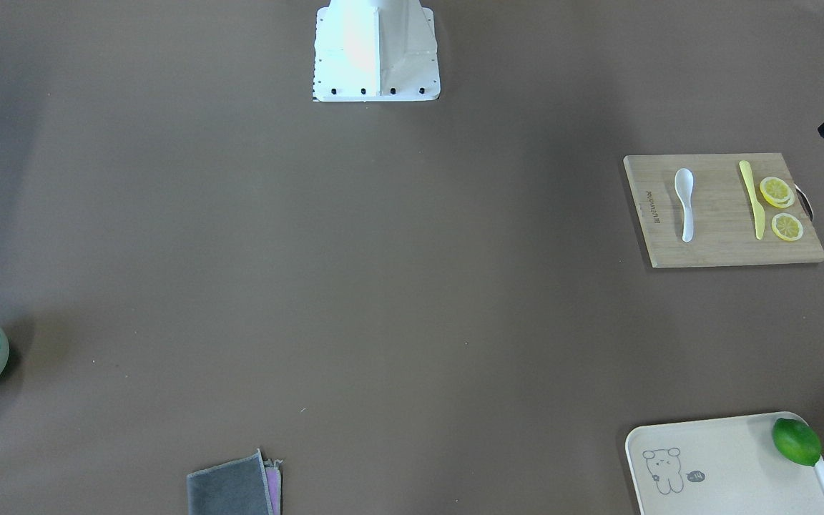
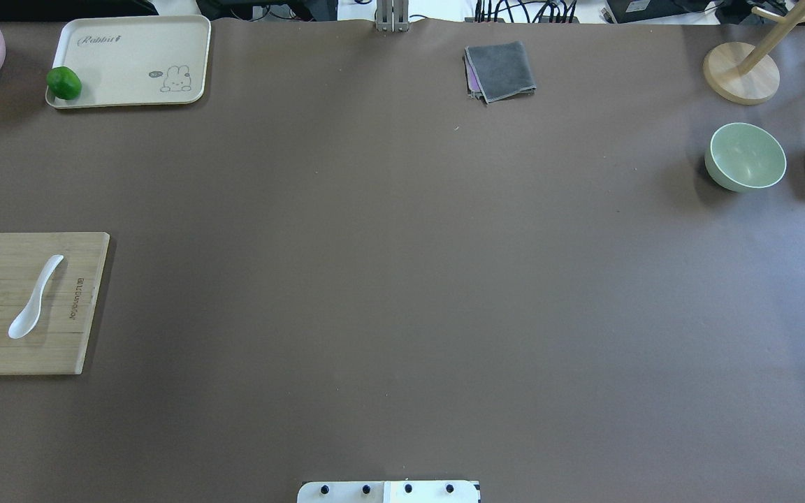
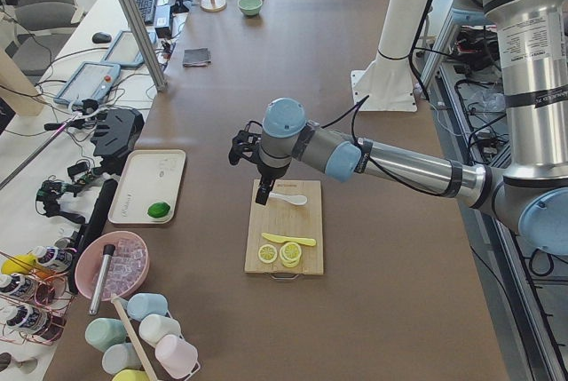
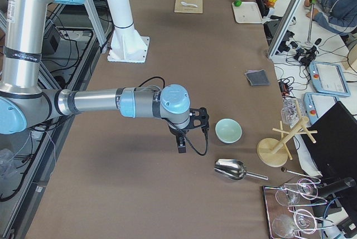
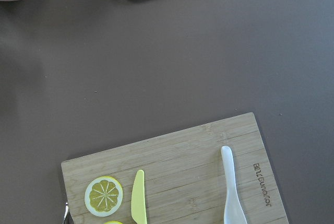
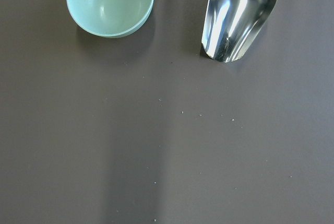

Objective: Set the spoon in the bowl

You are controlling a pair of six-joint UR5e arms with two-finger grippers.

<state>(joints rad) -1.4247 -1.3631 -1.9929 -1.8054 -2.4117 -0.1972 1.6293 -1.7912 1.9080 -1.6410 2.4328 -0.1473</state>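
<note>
- Exterior left view: the left jaws hang from the left arm (image 3: 399,163), pointing down above the worktop (image 2: 402,279) near the cutting board (image 1: 712,247). They grip nothing, and we cannot tell whether they are spread or pressed together.
- Only a dark cut-off part of the left jaws reaches the front-facing view's corner, which does not settle it either.
- The right jaws show only in the exterior right view, on the right arm (image 4: 100,102). They point down over the worktop just beside the bowl (image 2: 745,156), and we cannot tell their state.
- The spoon (image 1: 684,204) lies flat on the cutting board at the robot's left, with its scoop toward the robot's base.
- A yellow knife (image 1: 751,199) lies on the same board, roughly parallel to the spoon and apart from it.
- Beyond the knife lie 3 lemon slices (image 1: 777,192), 2 overlapping and 1 alone.
- The bowl stands upright on the worktop at the robot's right, well apart from the spoon.
- Near the bowl lies a metal scoop (image 6: 240,15), apart from it.
- A lime (image 1: 796,441) rests at the edge of a cream tray (image 1: 727,458), and a folded grey cloth (image 1: 233,486) lies at the worktop's far side.
</note>
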